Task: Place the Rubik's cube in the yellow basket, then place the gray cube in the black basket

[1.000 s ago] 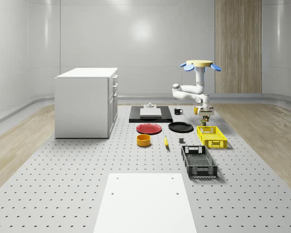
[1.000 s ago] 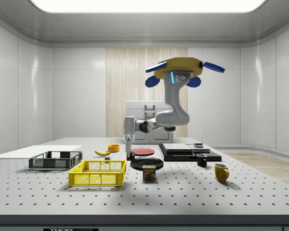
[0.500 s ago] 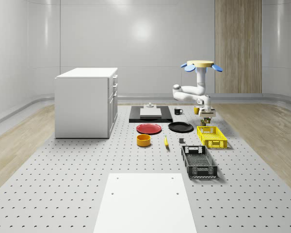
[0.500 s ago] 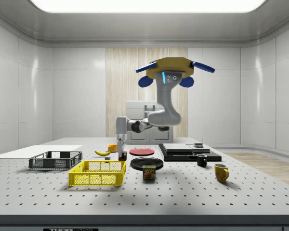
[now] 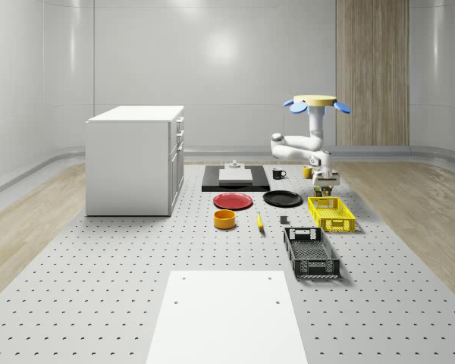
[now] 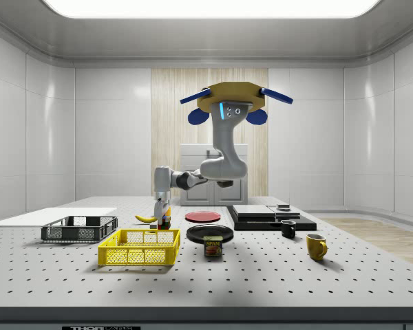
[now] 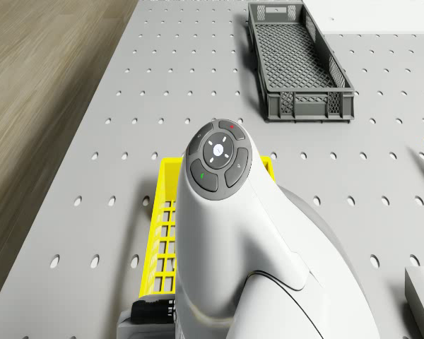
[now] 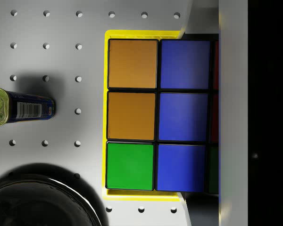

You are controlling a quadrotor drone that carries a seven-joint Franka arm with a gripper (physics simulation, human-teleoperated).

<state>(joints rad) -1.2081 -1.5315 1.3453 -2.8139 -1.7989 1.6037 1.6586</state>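
Now, drone (image 6: 227, 103): hovering above the bench (image 5: 98, 303), centre-right of the whole-scene view.
Pincer (image 6: 163, 218): clamped on the Rubik's cube (image 8: 155, 115).
Cube: over the yellow basket (image 5: 331, 214)'s far end.

Glossy Rubik's cube (image 8: 155, 115), yellow plastic mesh basket (image 6: 139, 247), matt perforated metal table (image 5: 98, 265)

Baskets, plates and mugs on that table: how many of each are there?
Baskets: 2, yellow basket and black basket.
Plates: 2, red plate and black plate.
Mugs: 2, black mug and yellow mug.
Total: 6.
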